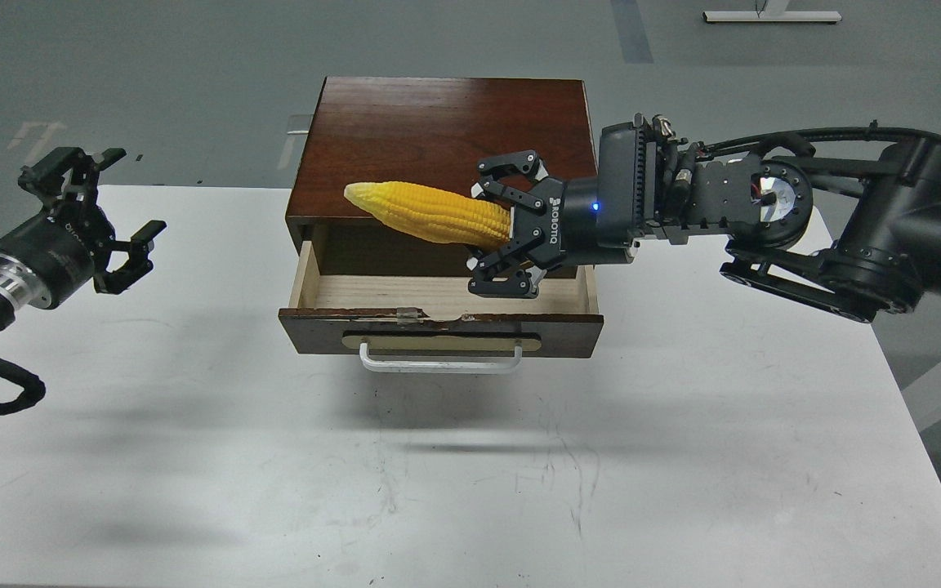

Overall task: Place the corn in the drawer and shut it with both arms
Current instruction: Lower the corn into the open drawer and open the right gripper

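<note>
The yellow corn (425, 212) is held by its thick end in my right gripper (497, 224), which is shut on it. The cob lies nearly level, tip pointing left, above the open drawer (441, 296) and in front of the cabinet's front edge. The drawer is pulled out; its pale wood interior is bare, and its white bar handle (439, 363) faces me. My left gripper (99, 216) is open and empty, above the table's left edge, well left of the drawer.
The dark brown cabinet (446, 147) stands at the back middle of the white table (519, 474). My right arm (805, 224) reaches in across the table's back right. Grey floor lies beyond the table.
</note>
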